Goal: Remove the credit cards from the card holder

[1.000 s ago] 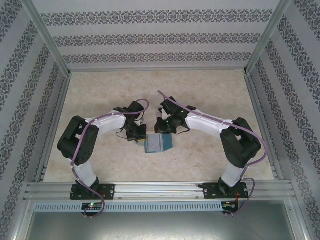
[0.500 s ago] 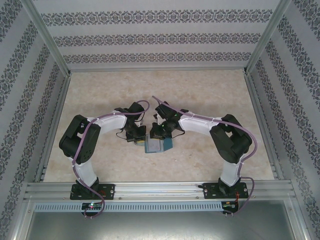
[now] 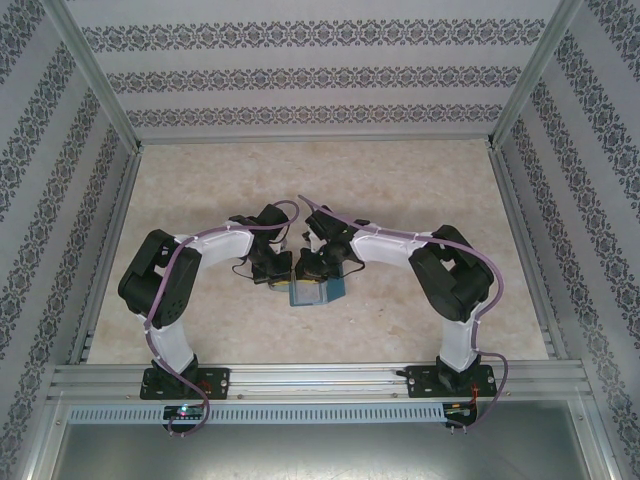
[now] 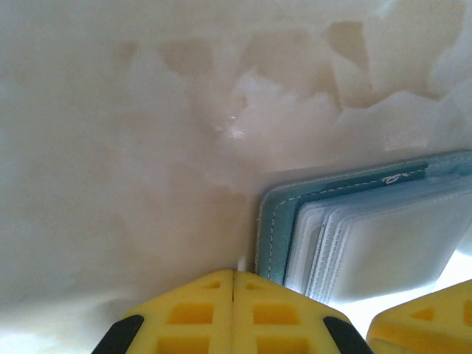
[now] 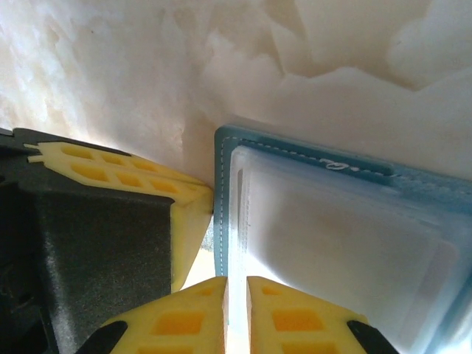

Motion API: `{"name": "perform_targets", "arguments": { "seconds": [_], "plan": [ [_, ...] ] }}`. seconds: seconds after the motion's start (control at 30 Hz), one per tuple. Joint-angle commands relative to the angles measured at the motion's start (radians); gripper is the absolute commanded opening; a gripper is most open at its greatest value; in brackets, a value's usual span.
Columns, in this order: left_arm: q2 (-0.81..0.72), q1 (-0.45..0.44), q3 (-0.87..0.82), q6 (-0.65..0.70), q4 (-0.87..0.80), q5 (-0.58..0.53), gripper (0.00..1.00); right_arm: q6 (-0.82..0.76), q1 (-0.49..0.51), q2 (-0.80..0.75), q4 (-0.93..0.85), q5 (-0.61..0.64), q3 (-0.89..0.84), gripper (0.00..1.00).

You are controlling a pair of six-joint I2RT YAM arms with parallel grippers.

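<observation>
The teal card holder [image 3: 318,291] lies open on the table between the two arms, its stack of pale translucent sleeves [image 5: 332,243] facing up. The credit cards are hidden inside the sleeves. My left gripper [image 3: 277,277] is shut on nothing, its tips [image 4: 234,274] down at the holder's [image 4: 346,221] left corner, one finger [image 5: 188,214] against the teal edge. My right gripper [image 3: 312,270] hangs over the holder's left edge. Its jaws [image 5: 236,284] stand slightly apart, and the edge of the sleeves runs into the narrow gap. One of its fingers [image 4: 424,324] shows beside the sleeves.
The marbled beige table [image 3: 420,190] stretches behind and to both sides of the arms. Patterned walls with metal frame posts [image 3: 512,95] enclose it. A metal rail [image 3: 320,378] runs along the near edge by the arm bases.
My right arm has swung left and folded in, bringing its gripper over the holder's left edge beside the left gripper. Its jaws have parted a little. The left arm and holder stayed put.
</observation>
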Motion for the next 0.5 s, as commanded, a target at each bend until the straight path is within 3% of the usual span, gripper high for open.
{"name": "perform_targets", "arguments": {
  "seconds": [0.0,0.23,0.47],
  "plan": [
    [0.018,-0.011,-0.013,0.015,-0.026,-0.009,0.01,-0.011,0.013,0.024,-0.049,0.014,0.029,0.15],
    [0.022,-0.011,-0.011,0.017,-0.024,-0.007,0.01,-0.048,0.022,0.028,-0.148,0.092,0.062,0.18],
    [0.024,-0.011,-0.009,0.018,-0.022,-0.004,0.0,-0.071,0.025,0.028,-0.219,0.149,0.09,0.27]
  ]
}}
